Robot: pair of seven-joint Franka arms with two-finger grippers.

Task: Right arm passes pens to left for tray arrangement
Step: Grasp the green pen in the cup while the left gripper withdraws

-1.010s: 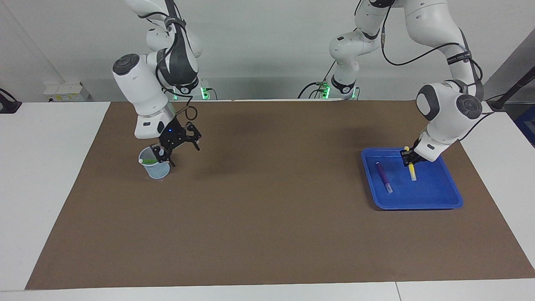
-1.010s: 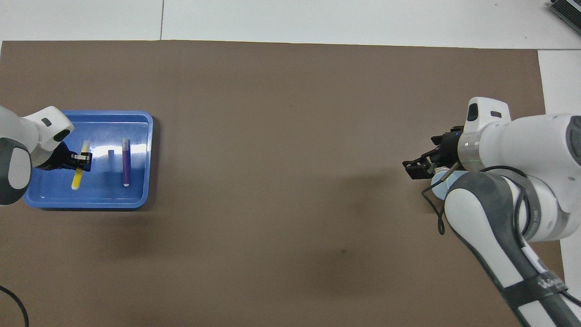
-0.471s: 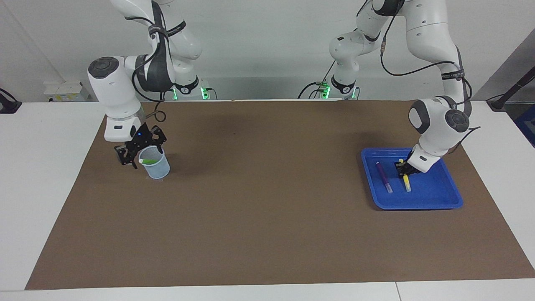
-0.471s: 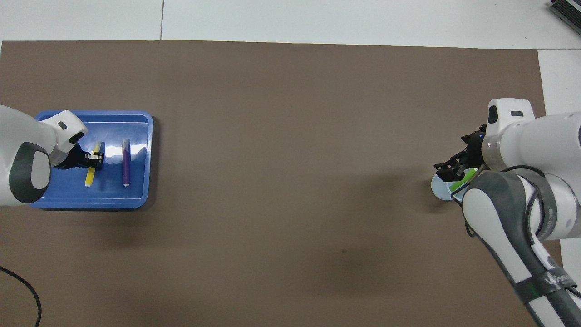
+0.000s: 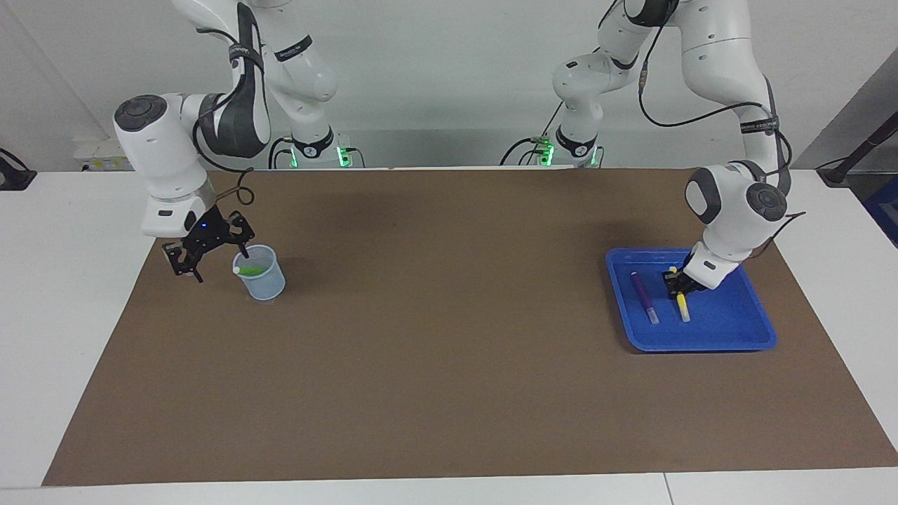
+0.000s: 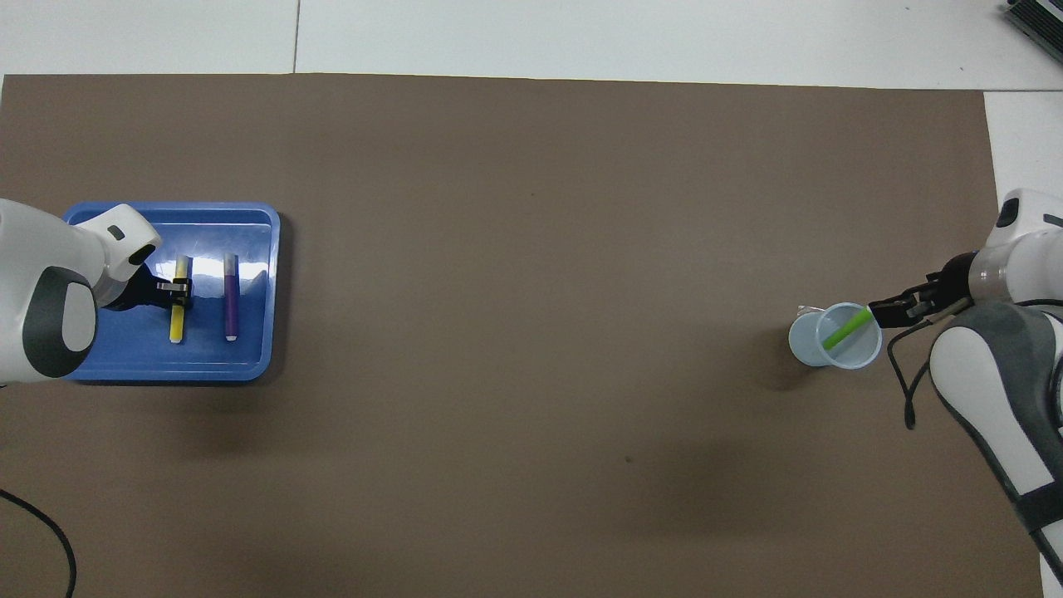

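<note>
1. The left hand [image 5: 679, 286] is low inside the blue tray [image 5: 736, 335], at the left arm's end of the surface, its fingers straddling the yellow pen [image 5: 682, 306]; I cannot tell whether they grip it or have let go.
2. The yellow pen lies flat on the tray floor, part of it under that hand, its two ends sticking out either side.
3. The purple pen [image 5: 643, 297] lies just beside the left hand, parallel to the yellow one and not touching it.
4. The right hand [image 5: 205, 254] hangs with its fingers spread wide and holds nothing.
5. Just beside the right hand stands a pale blue cup [image 5: 261, 275] on the brown mat [image 5: 449, 365]; one fingertip is at its rim.
6. The green pen [image 6: 845, 330] leans tilted inside that cup, its upper end toward the right hand.
</note>
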